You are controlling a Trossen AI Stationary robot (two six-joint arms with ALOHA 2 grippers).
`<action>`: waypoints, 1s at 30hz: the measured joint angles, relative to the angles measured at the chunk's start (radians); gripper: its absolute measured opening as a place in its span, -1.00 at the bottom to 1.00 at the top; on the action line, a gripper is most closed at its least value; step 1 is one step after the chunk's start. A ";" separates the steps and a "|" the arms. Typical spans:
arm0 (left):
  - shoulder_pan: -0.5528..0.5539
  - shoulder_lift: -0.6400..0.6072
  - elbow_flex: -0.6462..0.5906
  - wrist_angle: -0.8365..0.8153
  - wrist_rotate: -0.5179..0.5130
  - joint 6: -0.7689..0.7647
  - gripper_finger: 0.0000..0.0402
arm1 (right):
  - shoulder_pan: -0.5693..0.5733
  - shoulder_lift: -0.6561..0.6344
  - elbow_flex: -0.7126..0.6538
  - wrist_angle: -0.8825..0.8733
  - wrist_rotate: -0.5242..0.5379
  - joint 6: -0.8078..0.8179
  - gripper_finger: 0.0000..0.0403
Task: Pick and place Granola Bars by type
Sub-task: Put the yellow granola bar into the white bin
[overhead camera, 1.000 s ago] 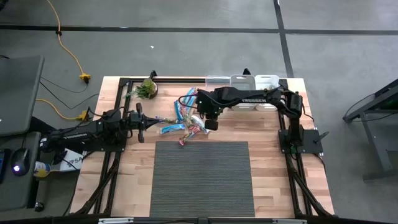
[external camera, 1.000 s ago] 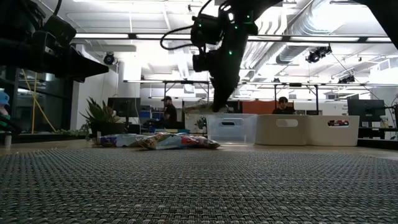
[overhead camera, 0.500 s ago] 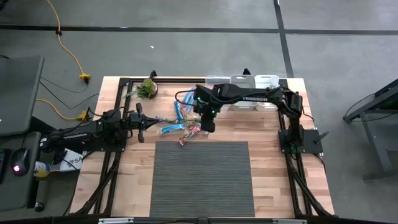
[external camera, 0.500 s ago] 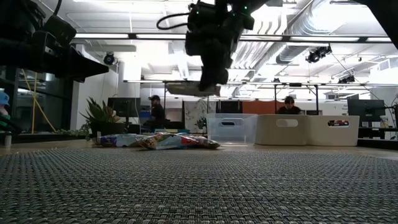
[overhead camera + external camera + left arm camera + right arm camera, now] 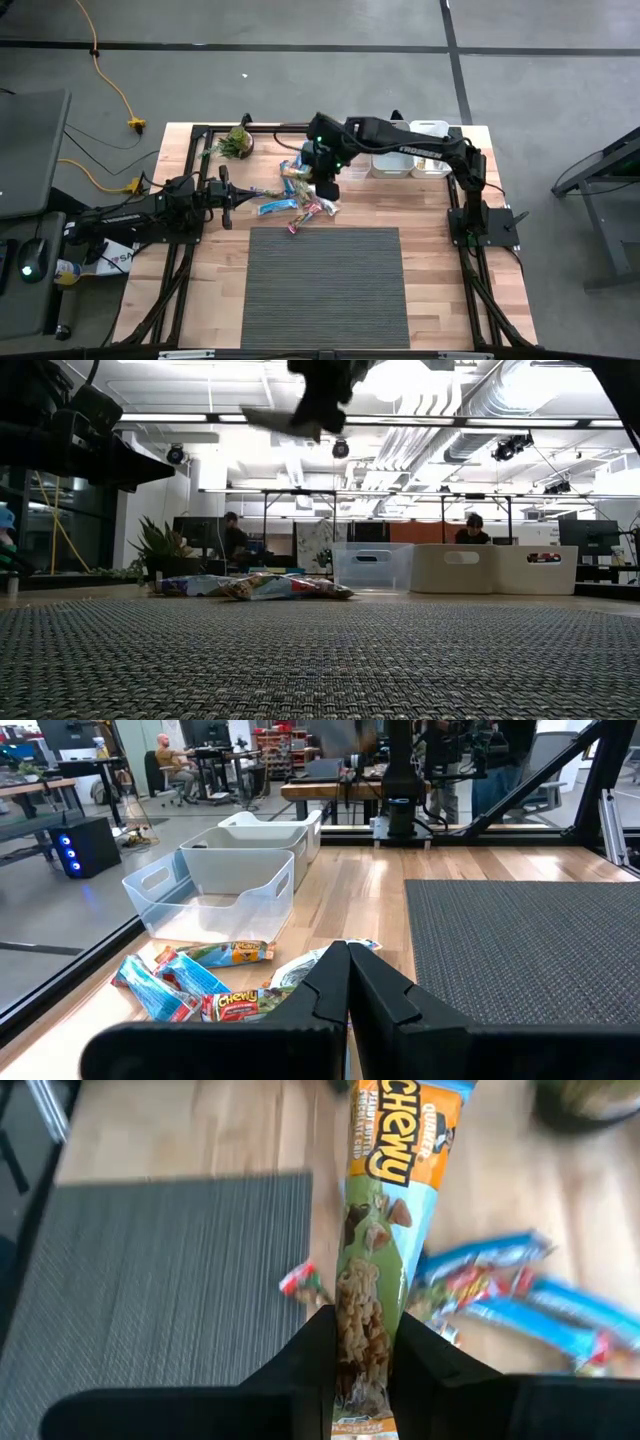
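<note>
My right gripper (image 5: 323, 184) hangs high above the pile of granola bars (image 5: 300, 205) and is shut on an orange, green and pale blue Chewy bar (image 5: 385, 1210). The bar also shows near the top of the low view (image 5: 285, 420). The other bars, blue, blue-red-white and yellow-green, lie flat in a loose heap on the wood (image 5: 270, 587) by the mat's far edge. My left gripper (image 5: 228, 200) is shut and empty, level, just left of the heap (image 5: 215, 985). My right gripper pinches one end of the Chewy bar (image 5: 360, 1365) between its two fingers. The bar runs on past the fingertips, along the fingers. It is lifted clear, high above the heap, and lies close to level in the low view.
One clear bin and two white ones stand in a row at the far right, partly under my right arm. A small potted plant (image 5: 237, 142) stands at the far left. A grey woven mat (image 5: 325, 285) covers the near middle of the table.
My right gripper has risen well above the heap with the Chewy bar and gone a little toward the table's left edge. The bar has been lifted clear and now lies near level, high up.
</note>
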 joint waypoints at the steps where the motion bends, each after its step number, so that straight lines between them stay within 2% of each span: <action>1: 0.000 0.000 0.000 0.000 0.000 0.000 -0.99 | 0.000 0.000 0.031 -0.007 0.001 -0.001 -0.74; 10: 0.000 0.000 0.000 0.000 0.000 0.000 -0.99 | 0.001 0.000 0.311 -0.065 0.000 -0.023 -0.74; 16: 0.000 0.000 0.000 0.000 0.000 0.000 -0.99 | 0.006 -0.109 0.250 -0.009 0.035 -0.029 -0.74; 25: 0.000 0.000 0.000 0.000 0.000 0.000 -0.99 | 0.005 -0.286 0.239 -0.035 0.248 -0.027 -0.74; 30: 0.000 0.000 0.000 0.000 0.000 0.000 -0.99 | 0.006 -0.379 0.239 -0.062 0.416 -0.030 -0.74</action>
